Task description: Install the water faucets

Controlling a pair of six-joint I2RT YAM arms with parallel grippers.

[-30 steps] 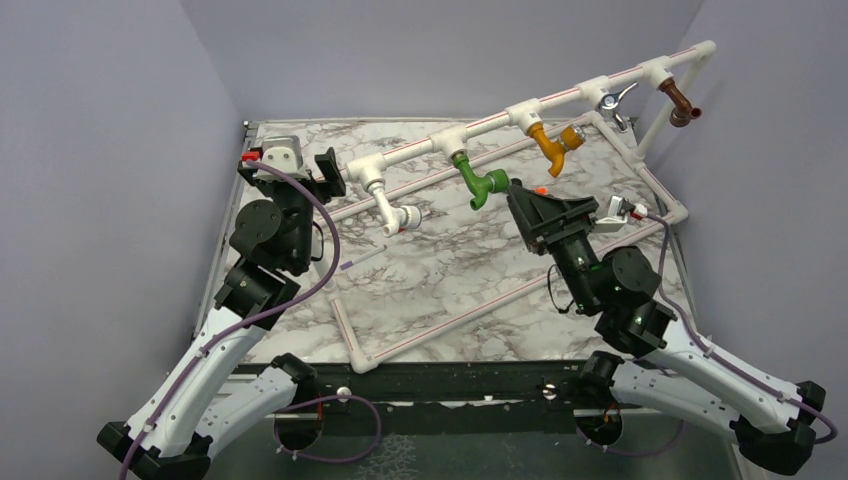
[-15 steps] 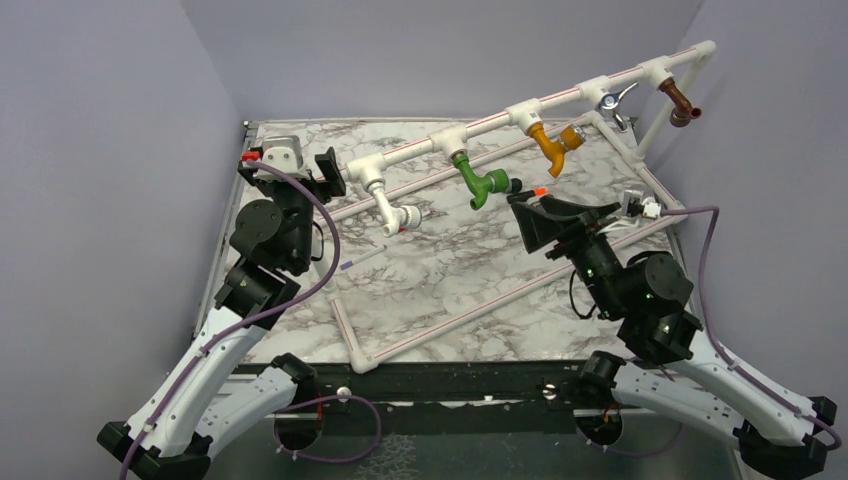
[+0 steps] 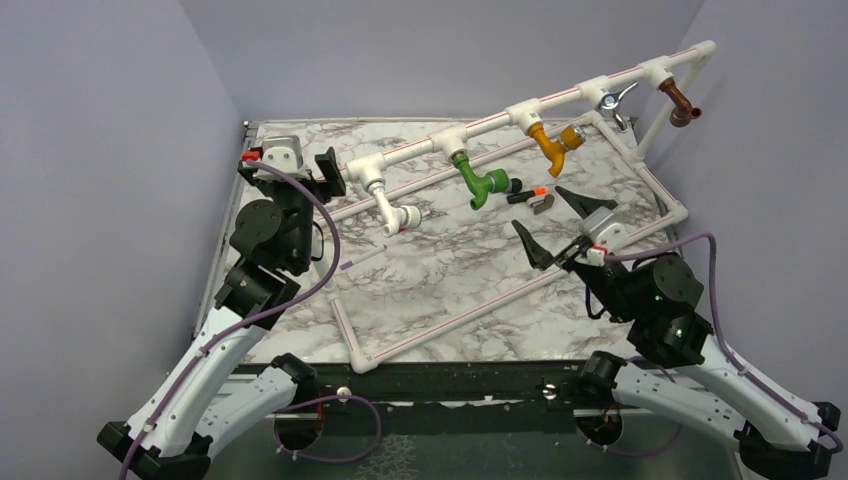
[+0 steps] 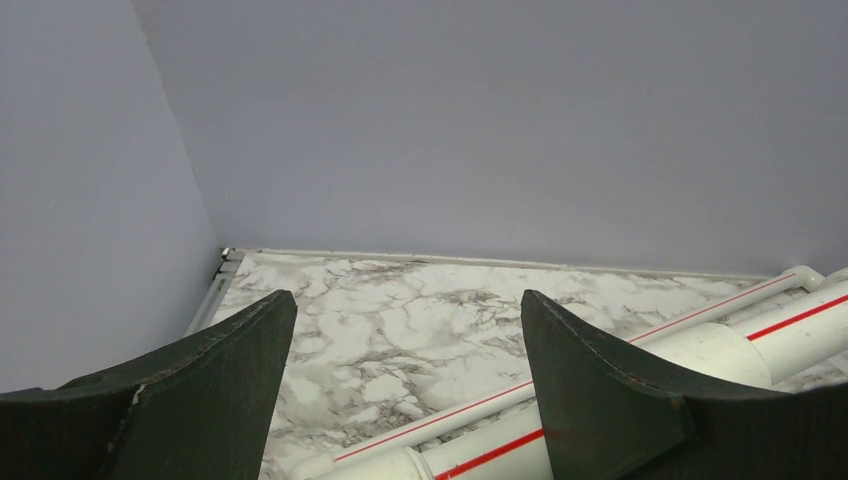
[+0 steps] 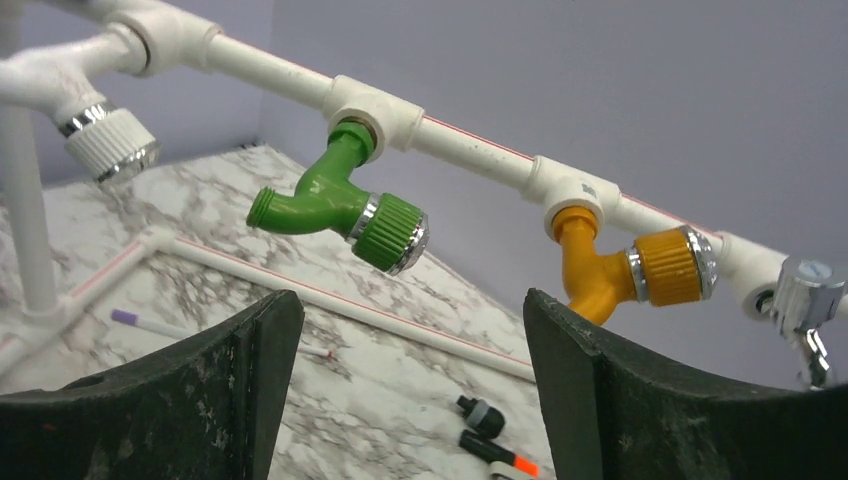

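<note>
silver faucet point(image 5: 805, 292) at frame edge, perhaps lever-handled

Marble-pattern table point(image 3: 450, 270): white pipe frame point(image 3: 362, 363), purple-tipped stick point(image 3: 362, 258), black-orange tool point(image 3: 527, 193).

I see my left arm point(image 3: 215, 350) and right arm point(image 3: 720, 385) built alike: white shells low down, black joints above, a purple cable point(image 3: 300, 205) running along each. The left pincer point(image 4: 405, 330) and right pincer point(image 5: 412, 330) carry dark, curved, scuffed fingers point(image 5: 620, 400).
</note>
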